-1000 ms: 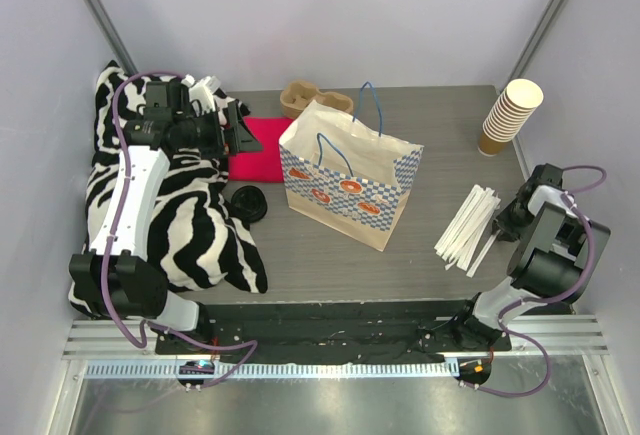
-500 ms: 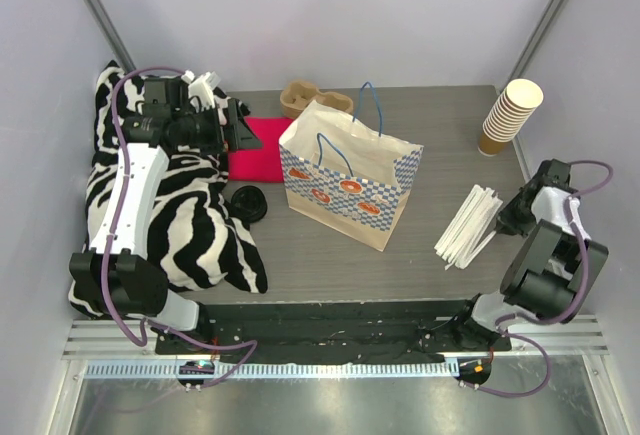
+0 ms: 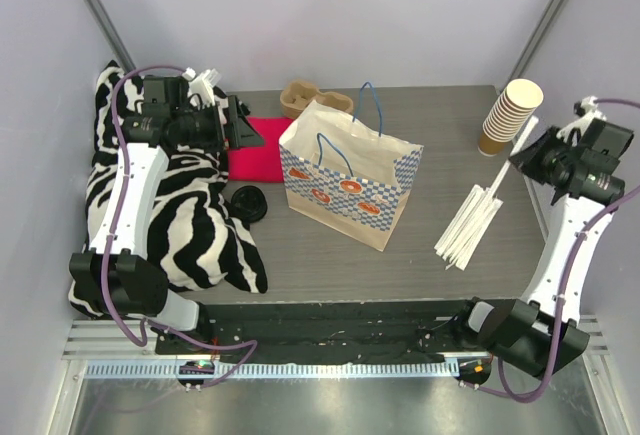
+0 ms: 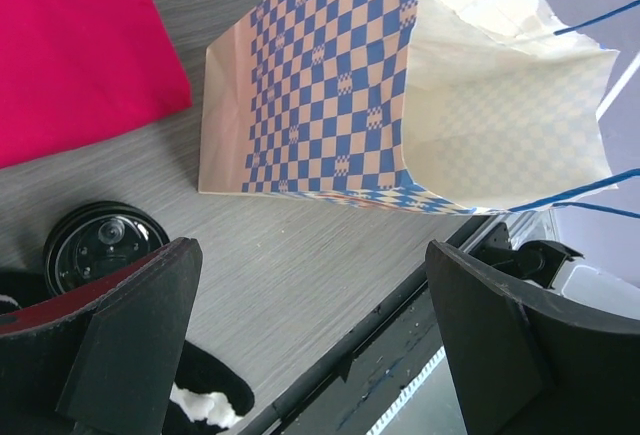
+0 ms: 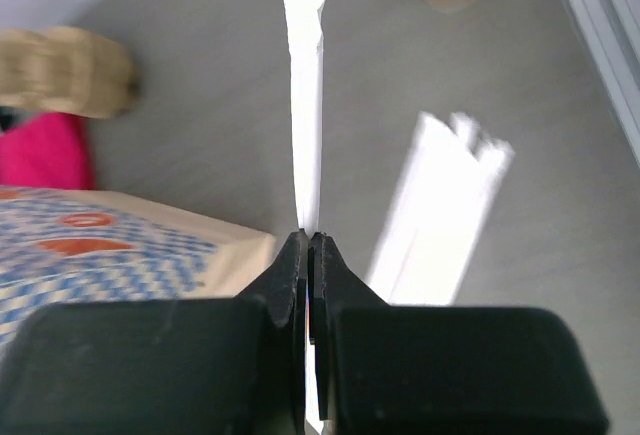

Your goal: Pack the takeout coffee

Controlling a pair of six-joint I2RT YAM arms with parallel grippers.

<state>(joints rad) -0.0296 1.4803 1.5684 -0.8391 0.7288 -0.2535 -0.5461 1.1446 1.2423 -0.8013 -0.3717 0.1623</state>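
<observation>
No tan cup with a black lid shows in any view; the takeout coffee is hidden or out of view. The paper bag with blue checks and blue handles stands open mid-table, and also shows in the left wrist view. My left gripper is open and empty, held above the table left of the bag. My right gripper is shut on a white wrapped straw, raised at the right side near the stack of lidless cups.
A loose black lid lies left of the bag beside a zebra-print cloth. A red cloth and a tan pulp cup carrier lie at the back. Several white straws lie at the right.
My right arm has risen from the table by the straw pile and swung up toward the cup stack, carrying one straw. The left arm has barely moved.
</observation>
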